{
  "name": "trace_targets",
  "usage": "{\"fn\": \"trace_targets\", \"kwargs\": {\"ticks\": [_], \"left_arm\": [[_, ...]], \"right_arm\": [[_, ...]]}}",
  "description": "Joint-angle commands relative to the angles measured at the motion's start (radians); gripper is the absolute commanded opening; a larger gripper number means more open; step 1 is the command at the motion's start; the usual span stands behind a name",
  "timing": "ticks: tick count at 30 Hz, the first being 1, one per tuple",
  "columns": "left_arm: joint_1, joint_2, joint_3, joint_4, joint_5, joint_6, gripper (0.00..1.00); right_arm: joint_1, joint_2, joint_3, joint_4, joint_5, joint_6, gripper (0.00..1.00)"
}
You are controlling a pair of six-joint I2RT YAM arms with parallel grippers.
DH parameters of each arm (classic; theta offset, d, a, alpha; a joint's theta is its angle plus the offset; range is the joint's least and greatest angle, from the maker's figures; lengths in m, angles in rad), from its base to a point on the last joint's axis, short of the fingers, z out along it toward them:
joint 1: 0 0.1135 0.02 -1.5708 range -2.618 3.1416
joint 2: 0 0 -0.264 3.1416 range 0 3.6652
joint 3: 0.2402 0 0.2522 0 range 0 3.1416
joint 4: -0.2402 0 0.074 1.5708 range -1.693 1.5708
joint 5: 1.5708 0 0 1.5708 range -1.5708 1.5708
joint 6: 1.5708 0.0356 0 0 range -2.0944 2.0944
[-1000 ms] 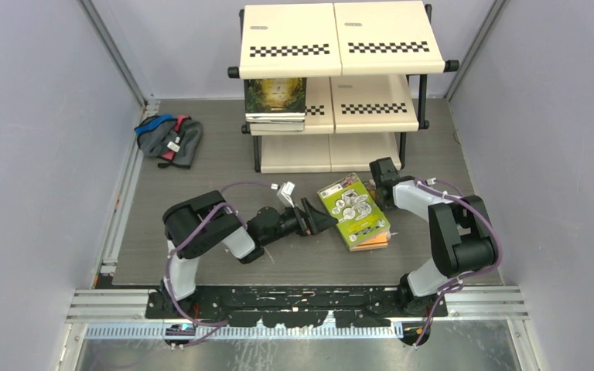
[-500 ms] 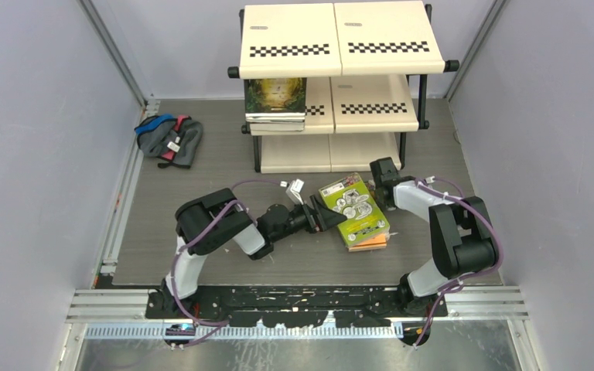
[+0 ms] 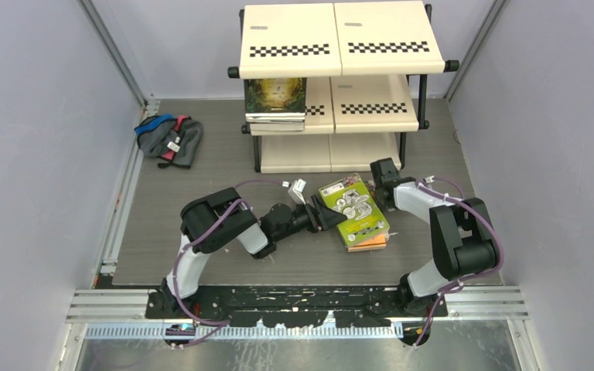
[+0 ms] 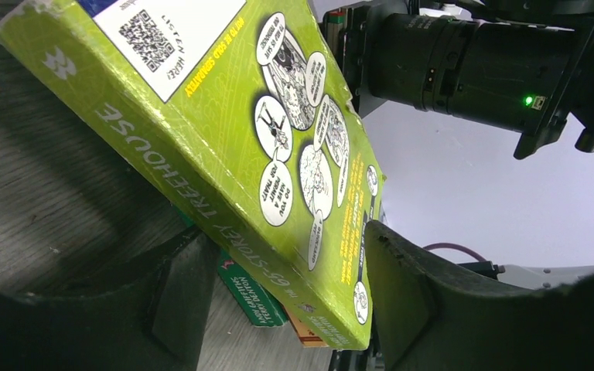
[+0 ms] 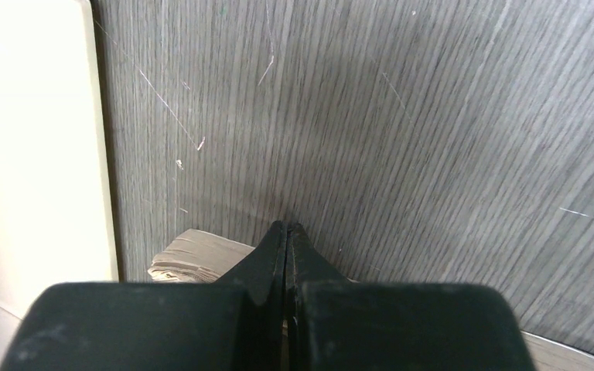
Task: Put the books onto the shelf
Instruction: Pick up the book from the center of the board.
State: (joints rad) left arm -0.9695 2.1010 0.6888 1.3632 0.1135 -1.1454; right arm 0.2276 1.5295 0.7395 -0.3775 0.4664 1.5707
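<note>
A lime green book [image 3: 353, 207] lies on top of a small stack of books on the table, over an orange-green one [image 3: 371, 243]. My left gripper [image 3: 326, 216] is open, its jaws standing either side of the lime book's [image 4: 224, 124] left edge, and a green spine [image 4: 251, 297] shows beneath. My right gripper [image 3: 381, 174] is shut and empty at the stack's far right corner, tips [image 5: 286, 229] on the table beside a book's page edges [image 5: 193, 259]. The shelf [image 3: 340, 39] stands behind, with a dark green-gold book [image 3: 275, 97] on a pile on its middle tier.
A grey-blue cloth bundle [image 3: 168, 139] lies at the far left of the table. The shelf's bottom cream board [image 5: 31, 154] is close on the left of my right gripper. Grey walls close in on both sides.
My left arm has slid right until its jaws reach round the lime book's edge, and they have narrowed slightly. The right arm and the books have not moved.
</note>
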Motion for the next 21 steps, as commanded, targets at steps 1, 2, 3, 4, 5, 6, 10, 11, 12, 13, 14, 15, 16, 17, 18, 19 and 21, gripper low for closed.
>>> {"fn": "trace_targets", "kwargs": {"ticks": [1, 2, 3, 4, 5, 6, 10, 11, 12, 13, 14, 15, 16, 17, 18, 19, 21], "left_arm": [[-0.004, -0.024, 0.009, 0.068, -0.013, 0.013, 0.65], [-0.004, -0.029, 0.008, 0.068, -0.012, 0.014, 0.61], [-0.004, -0.033, 0.007, 0.068, -0.012, 0.016, 0.60], [-0.004, -0.036, 0.005, 0.068, -0.012, 0.016, 0.58], [-0.004, -0.041, 0.004, 0.068, -0.011, 0.017, 0.56], [-0.003, -0.043, 0.002, 0.068, -0.012, 0.018, 0.54], [-0.005, -0.049, -0.007, 0.068, -0.015, 0.018, 0.47], [-0.004, -0.050, -0.009, 0.068, -0.014, 0.019, 0.44], [-0.004, -0.053, -0.011, 0.068, -0.017, 0.019, 0.42], [-0.004, -0.056, -0.015, 0.068, -0.019, 0.020, 0.39], [-0.003, -0.062, -0.020, 0.068, -0.020, 0.022, 0.34], [-0.003, -0.066, -0.024, 0.068, -0.021, 0.026, 0.29], [-0.002, -0.073, -0.029, 0.068, -0.023, 0.028, 0.24], [-0.001, -0.080, -0.033, 0.068, -0.025, 0.029, 0.19], [0.001, -0.083, -0.036, 0.068, -0.027, 0.032, 0.15], [0.002, -0.087, -0.038, 0.068, -0.026, 0.033, 0.11], [0.004, -0.093, -0.042, 0.068, -0.027, 0.034, 0.03]], "right_arm": [[0.015, -0.021, -0.031, -0.041, -0.031, -0.023, 0.01], [0.014, -0.020, -0.034, -0.040, -0.033, -0.023, 0.01], [0.013, -0.022, -0.035, -0.040, -0.033, -0.024, 0.01], [0.013, -0.023, -0.035, -0.041, -0.031, -0.026, 0.01], [0.013, -0.025, -0.038, -0.043, -0.028, -0.027, 0.01], [0.014, -0.028, -0.039, -0.043, -0.024, -0.029, 0.01], [0.014, -0.036, -0.047, -0.047, -0.016, -0.033, 0.01], [0.013, -0.037, -0.047, -0.048, -0.015, -0.034, 0.01], [0.013, -0.038, -0.050, -0.047, -0.013, -0.035, 0.01], [0.014, -0.040, -0.052, -0.047, -0.011, -0.035, 0.01], [0.013, -0.041, -0.055, -0.047, -0.010, -0.035, 0.01], [0.012, -0.045, -0.055, -0.049, -0.006, -0.037, 0.01], [0.014, -0.048, -0.054, -0.053, 0.000, -0.038, 0.01], [0.014, -0.053, -0.054, -0.055, 0.005, -0.039, 0.01], [0.012, -0.058, -0.056, -0.058, 0.009, -0.040, 0.01], [0.014, -0.061, -0.056, -0.060, 0.012, -0.040, 0.01], [0.014, -0.069, -0.057, -0.068, 0.021, -0.042, 0.01]]}}
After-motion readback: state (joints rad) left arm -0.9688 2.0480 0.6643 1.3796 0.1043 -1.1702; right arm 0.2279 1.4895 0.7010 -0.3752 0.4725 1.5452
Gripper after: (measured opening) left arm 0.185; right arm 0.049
